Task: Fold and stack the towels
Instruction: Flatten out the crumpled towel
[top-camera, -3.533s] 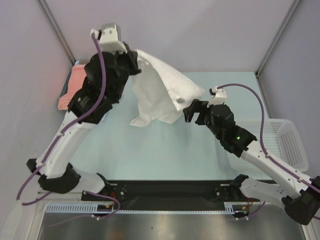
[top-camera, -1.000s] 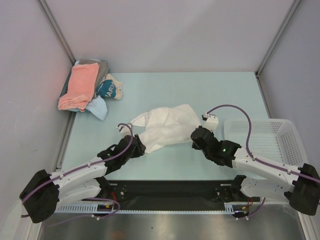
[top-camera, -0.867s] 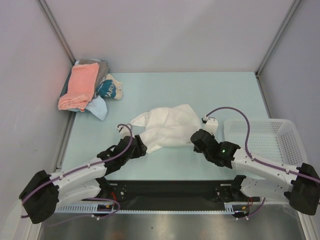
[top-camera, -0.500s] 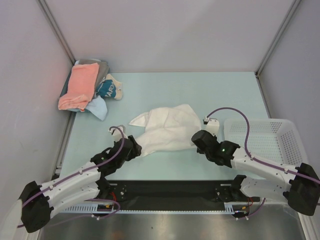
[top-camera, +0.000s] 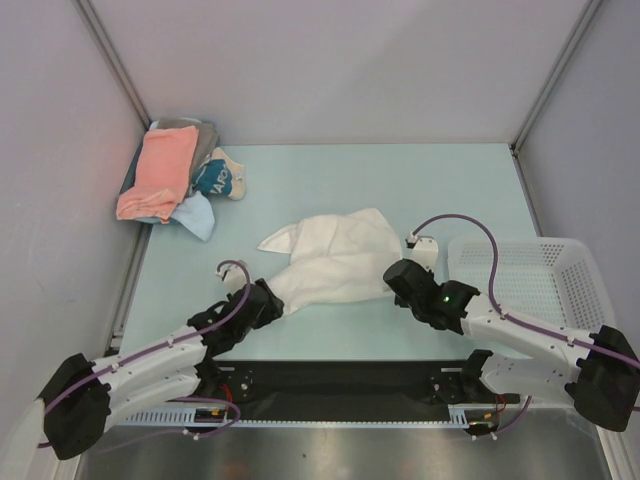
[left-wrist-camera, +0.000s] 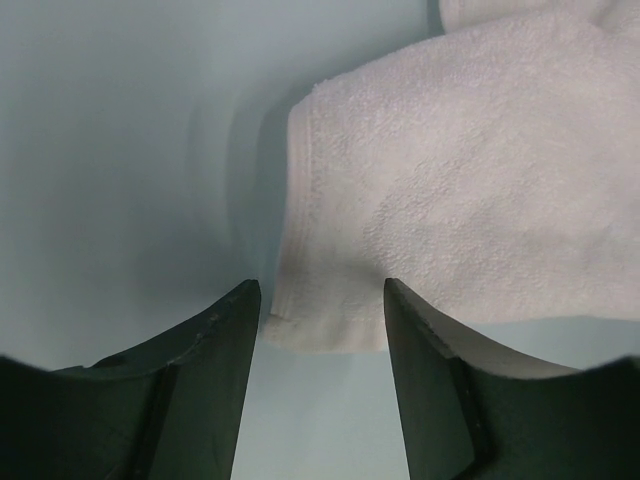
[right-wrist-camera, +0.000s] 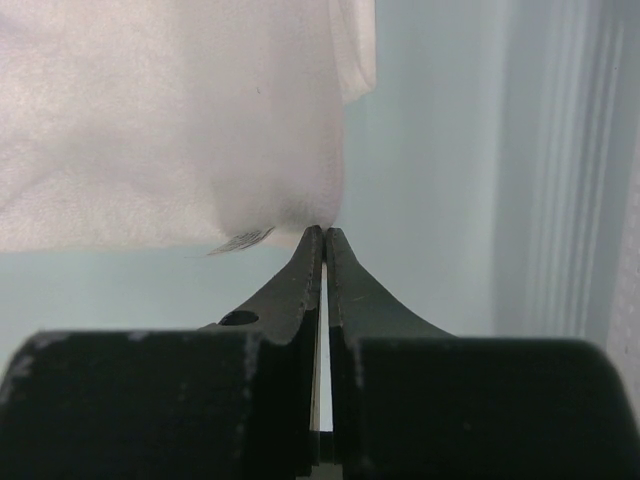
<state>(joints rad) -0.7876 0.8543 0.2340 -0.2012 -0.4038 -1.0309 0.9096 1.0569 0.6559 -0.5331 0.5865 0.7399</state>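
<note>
At the tips of your right hand (right-wrist-camera: 324, 236), closed tight, any pinched cloth is hidden. The white towel (top-camera: 335, 262) runs lengthwise left to right; your left hand (left-wrist-camera: 321, 292) gapes at its corner.

My top view looks down from above and behind the arms (top-camera: 150, 360), whose bases sit along the frame's bottom edge, and takes in the whole table (top-camera: 400, 180). Each wrist camera looks forward past its own fingers (left-wrist-camera: 215, 380), low and very close. All three share the white towel (top-camera: 335, 262): mid-frame from above, upper part of each wrist frame.
</note>
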